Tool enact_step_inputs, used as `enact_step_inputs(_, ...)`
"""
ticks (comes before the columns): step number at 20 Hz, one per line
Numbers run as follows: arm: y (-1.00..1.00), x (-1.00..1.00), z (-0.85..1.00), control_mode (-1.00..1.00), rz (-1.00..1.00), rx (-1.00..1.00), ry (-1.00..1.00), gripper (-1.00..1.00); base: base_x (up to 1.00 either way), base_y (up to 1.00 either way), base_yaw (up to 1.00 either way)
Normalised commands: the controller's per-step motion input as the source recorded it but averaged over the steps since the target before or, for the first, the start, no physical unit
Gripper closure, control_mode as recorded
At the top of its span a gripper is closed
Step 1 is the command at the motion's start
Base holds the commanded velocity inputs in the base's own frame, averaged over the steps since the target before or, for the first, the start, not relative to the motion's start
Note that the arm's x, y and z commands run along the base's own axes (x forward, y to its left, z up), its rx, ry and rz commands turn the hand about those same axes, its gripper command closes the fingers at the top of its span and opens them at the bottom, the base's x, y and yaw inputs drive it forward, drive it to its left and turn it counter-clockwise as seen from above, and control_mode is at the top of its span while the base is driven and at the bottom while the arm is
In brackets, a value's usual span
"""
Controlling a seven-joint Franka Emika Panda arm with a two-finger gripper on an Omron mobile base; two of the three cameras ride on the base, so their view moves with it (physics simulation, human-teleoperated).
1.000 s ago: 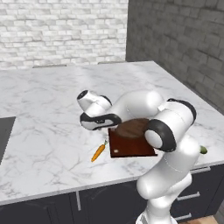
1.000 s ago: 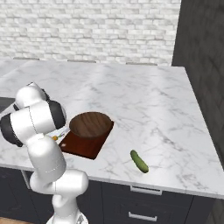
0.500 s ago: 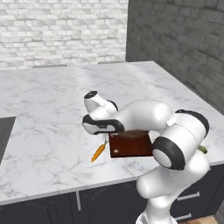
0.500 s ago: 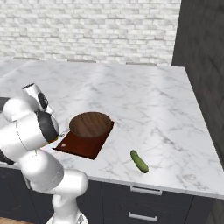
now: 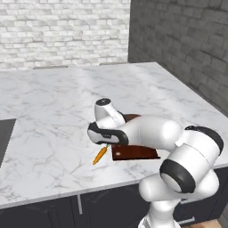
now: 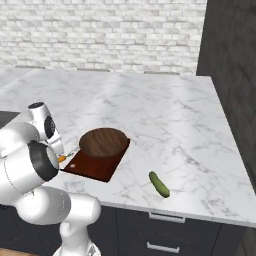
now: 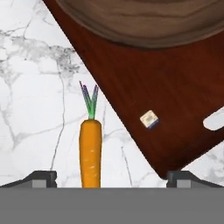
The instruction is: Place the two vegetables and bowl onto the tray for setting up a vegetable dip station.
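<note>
1. My gripper (image 7: 111, 180) stood wide open and held nothing, one finger (image 7: 41, 178) on each side of the carrot (image 7: 90, 151).
2. The carrot lay on the counter (image 7: 30, 100) between my fingers, its green top pointing away from me, just beside the tray (image 7: 166, 105).
3. The bowl (image 6: 104, 142) already sat on the tray; the cucumber (image 6: 159, 184) lay well apart.
4. I judged the carrot pick to be in hand: next, lower and close on it.

The bowl (image 6: 103, 142) sits on the tray (image 6: 95, 167), covering its far end. The carrot (image 5: 99, 155) lies on the counter (image 6: 165, 115) just off the tray at nine o'clock; the cucumber (image 6: 159, 184) lies apart at three o'clock.
</note>
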Motion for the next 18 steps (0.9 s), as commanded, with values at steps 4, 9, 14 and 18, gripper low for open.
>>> enact_step_inputs(4, 0.07, -0.08, -0.23, -1.0, 0.0, 0.14, 0.0, -1.0, 0.0, 0.0, 0.0)
enact_step_inputs(9, 0.13, 0.0, -0.26, -1.0, 0.0, 0.09, 0.0, -1.0, 0.0, 0.0, 0.0)
enact_step_inputs(14, 0.16, 0.0, -0.23, -1.0, 0.0, 0.05, 0.0, -1.0, 0.0, 0.0, 0.0)
enact_step_inputs(18, 0.14, 0.0, -0.19, -1.0, 0.0, 0.01, 0.0, -1.0, 0.0, 0.0, 0.0)
